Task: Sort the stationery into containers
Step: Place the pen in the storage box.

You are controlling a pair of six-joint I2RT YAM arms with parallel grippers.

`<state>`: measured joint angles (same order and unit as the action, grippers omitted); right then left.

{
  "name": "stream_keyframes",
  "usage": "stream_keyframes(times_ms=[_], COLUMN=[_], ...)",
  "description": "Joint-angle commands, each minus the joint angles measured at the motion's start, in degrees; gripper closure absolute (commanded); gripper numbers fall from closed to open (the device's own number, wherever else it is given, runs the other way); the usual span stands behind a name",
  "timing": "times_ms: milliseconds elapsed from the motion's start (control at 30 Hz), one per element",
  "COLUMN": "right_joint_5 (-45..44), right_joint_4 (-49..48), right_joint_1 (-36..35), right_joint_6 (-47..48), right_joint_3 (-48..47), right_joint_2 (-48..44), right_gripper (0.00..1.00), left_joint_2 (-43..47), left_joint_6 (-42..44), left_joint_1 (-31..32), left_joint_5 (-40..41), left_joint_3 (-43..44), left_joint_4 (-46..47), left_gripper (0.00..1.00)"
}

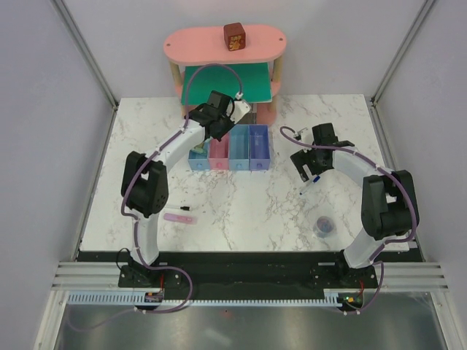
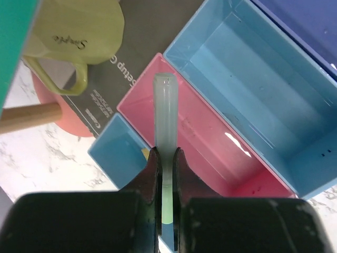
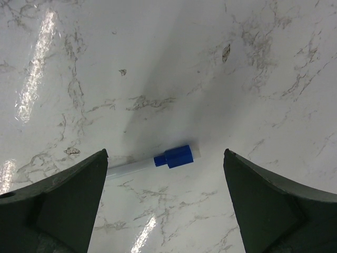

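Starting nearest the bases: noting the round purple-grey roll [image 1: 325, 227] lying by the right arm, and the pink flat stick [image 1: 179, 218] with the thin black pen [image 1: 186, 207] just beyond it, lying by the left arm

Moving farther: finding the right gripper [image 3: 165, 154] hanging spread wide, straddling the white pen with blue cap [image 3: 152, 161] without touching it, the pen lying flat on the marble table [image 3: 237, 63]

Farther again: finding the left gripper [image 2: 166, 158] pinching a mint-green marker [image 2: 166, 108] near its tail, nose pointing out over the pink bin [image 2: 210, 150], with the light blue bin [image 2: 117, 153] on one side and the blue bin [image 2: 253, 89] and violet-blue bin [image 2: 308, 26] on the other

Judging the step in hand as dropping this marker: keeping it lined up with the length of the narrow bin, tipping the nose below the rim before parting the fingers, and staying clear of the shared walls so as not to be bouncing it into a neighbouring bin

Reading the writing: making out script on the yellow-green mug [image 2: 79, 31] probably saying "Simple", and "Setup" on the grey card [image 2: 105, 87], with the smaller print proving too tiny; failing to read the yellow marks on the dark red cube [image 1: 234, 36] sitting on the shelf unit [image 1: 190, 45]
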<state>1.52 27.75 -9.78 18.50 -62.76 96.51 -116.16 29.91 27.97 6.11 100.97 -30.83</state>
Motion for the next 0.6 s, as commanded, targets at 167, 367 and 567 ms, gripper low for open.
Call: stream_keyframes(times_ms=[167, 367, 567], right_joint_5=[-1.2, -3.3, -4.5], right_joint_4=[-5.3, -5.8, -0.3], right_joint_1=[1.0, 1.1, 1.1], right_joint_6=[-3.3, -5.3, -6.2], right_joint_3=[1.2, 1.9, 0.1], right_joint_2=[1.0, 1.6, 1.1], right_gripper=[0.02, 0.02, 0.02], left_joint_2=[-2.1, -3.8, -4.7], left_joint_6=[-13.2, -16.0, -16.7], left_joint_1=[0.6, 0.9, 1.3], left_joint_5=[0.8, -1.6, -2.9], left_joint_3=[5.1, 5.5, 4.9], left_joint_4=[-8.5, -9.9, -10.6], left_gripper=[0.98, 0.98, 0.98])
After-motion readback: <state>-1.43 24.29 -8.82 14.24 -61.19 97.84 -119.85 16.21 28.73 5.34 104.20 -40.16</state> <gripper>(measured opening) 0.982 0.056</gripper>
